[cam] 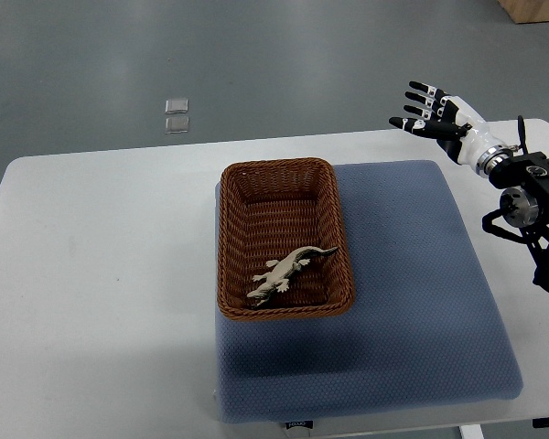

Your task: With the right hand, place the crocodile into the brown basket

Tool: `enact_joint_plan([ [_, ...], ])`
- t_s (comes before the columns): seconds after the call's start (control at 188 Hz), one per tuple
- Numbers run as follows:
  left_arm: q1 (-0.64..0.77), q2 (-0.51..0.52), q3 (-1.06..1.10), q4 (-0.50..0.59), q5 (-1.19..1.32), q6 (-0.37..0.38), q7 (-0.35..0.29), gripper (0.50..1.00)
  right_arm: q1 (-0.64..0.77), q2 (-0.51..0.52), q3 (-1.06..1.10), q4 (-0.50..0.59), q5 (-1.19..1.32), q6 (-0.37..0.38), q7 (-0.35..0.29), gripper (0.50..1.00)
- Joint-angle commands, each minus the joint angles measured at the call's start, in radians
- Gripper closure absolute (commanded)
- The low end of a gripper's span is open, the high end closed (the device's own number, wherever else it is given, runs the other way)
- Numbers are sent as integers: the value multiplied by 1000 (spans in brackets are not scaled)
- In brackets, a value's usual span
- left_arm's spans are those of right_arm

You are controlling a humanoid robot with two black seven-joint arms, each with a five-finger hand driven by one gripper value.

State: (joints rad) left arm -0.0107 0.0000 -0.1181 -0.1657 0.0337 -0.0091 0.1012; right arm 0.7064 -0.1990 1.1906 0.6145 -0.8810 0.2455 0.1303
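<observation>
From my feed I see the crocodile (284, 272), a pale tan toy, lying inside the brown basket (284, 166). It rests on the woven floor in the half nearer the robot. Its body runs on a diagonal, with the tail toward the basket's right wall and the head toward the near left corner. The basket is a rectangular wicker one and stands upright on the left part of a blue mat (412, 293). The mat covers the right side of the white table (91, 293). The right hand (435, 114) hangs in the air well apart from the basket, over the table's far right corner. Its white-and-black fingers (419, 89) are spread and point toward the picture's left, and it grasps nothing. Behind it, the arm's black joints and cabling (531, 197) run down along the right edge of my view. The only marking I can find is a small dark tag (297, 424) on the mat's near edge, and its print is too small for me to read. On the grey floor (256, 55) beyond the table lie two small clear squares (177, 115), one just beside the other. A corner of a brown box (535, 9) shows at the top right.
</observation>
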Motion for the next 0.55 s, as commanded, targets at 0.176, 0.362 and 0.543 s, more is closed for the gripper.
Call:
enact_joint_plan([
  [0.176, 0, 0, 0, 0, 0, 0, 0, 500, -7, 0, 6, -1, 37, -45, 9, 568],
  [0.362, 0, 0, 0, 0, 0, 0, 0, 500, -7, -3, -5, -1, 103, -40, 9, 568],
  [0.543, 0, 0, 0, 0, 0, 0, 0, 500, -7, -2, -8, 5, 105, -35, 11, 568],
])
